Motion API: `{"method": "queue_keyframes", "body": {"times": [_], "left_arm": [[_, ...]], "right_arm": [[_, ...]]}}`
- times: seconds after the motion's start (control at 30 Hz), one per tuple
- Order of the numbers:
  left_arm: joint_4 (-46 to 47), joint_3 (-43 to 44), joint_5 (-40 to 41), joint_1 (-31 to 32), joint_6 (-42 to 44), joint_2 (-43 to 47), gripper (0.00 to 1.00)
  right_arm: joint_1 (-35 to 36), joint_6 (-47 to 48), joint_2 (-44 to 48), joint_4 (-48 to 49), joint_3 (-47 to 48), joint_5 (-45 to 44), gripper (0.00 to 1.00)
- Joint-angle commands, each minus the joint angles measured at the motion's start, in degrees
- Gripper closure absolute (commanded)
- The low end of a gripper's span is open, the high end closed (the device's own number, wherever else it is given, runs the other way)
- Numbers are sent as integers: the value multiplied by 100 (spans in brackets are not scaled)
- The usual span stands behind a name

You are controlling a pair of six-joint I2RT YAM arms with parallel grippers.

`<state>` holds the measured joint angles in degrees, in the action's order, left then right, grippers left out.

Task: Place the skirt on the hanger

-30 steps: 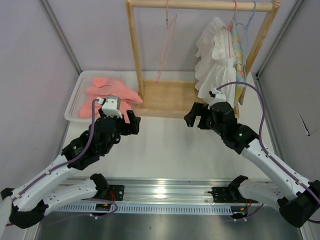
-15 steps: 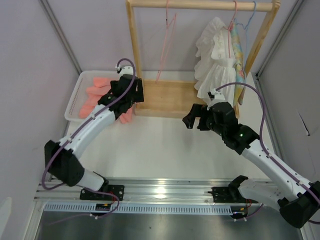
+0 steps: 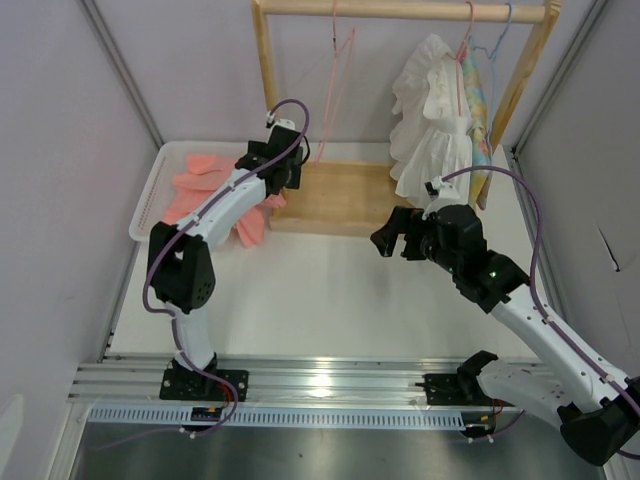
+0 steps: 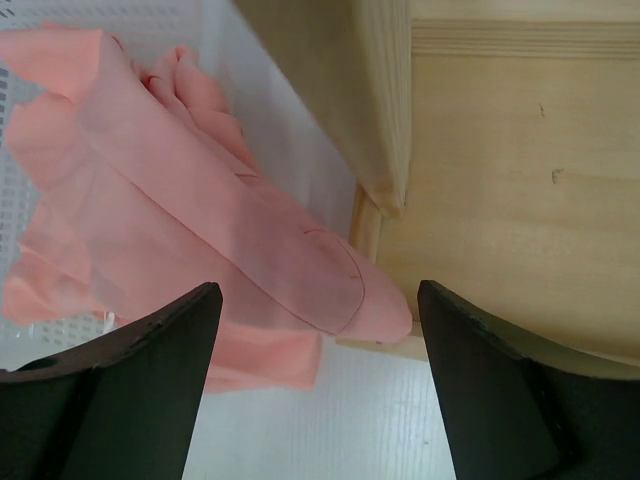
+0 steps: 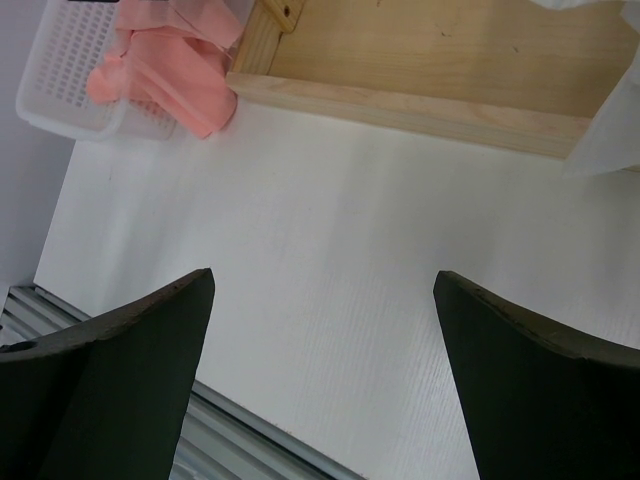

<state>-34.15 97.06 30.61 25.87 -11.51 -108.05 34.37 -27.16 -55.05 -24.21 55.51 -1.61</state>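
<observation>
While the skirt [image 3: 210, 185] spills from the white basket [image 3: 148, 200] at the far left, one fold reaching the corner of the wooden rack [image 3: 345, 195], the left jaws hang wide apart just above that fold, holding nothing. Farther right, the right jaws gape wide over the counter [image 3: 330, 290]. The hanger [image 3: 336, 90] hangs from the rack's top rail.

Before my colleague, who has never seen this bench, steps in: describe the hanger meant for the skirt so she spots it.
Find the wooden rack at the back. Left of centre on its top rail hangs the hanger, thin pink wire. It alone is bare; the pink hanger and blue hanger to its right carry garments.
</observation>
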Motion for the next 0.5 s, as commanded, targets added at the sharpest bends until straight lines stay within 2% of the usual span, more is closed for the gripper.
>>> {"method": "queue_keyframes", "body": {"times": [0.0,0.47], "left_arm": [[-355,463,296,50,482,-199,14],[-689,252,1209,700,1133,-524,14]], "right_arm": [[-53,79,134,48,110,90,1],[-150,44,222,74,-5,231,1]]}}
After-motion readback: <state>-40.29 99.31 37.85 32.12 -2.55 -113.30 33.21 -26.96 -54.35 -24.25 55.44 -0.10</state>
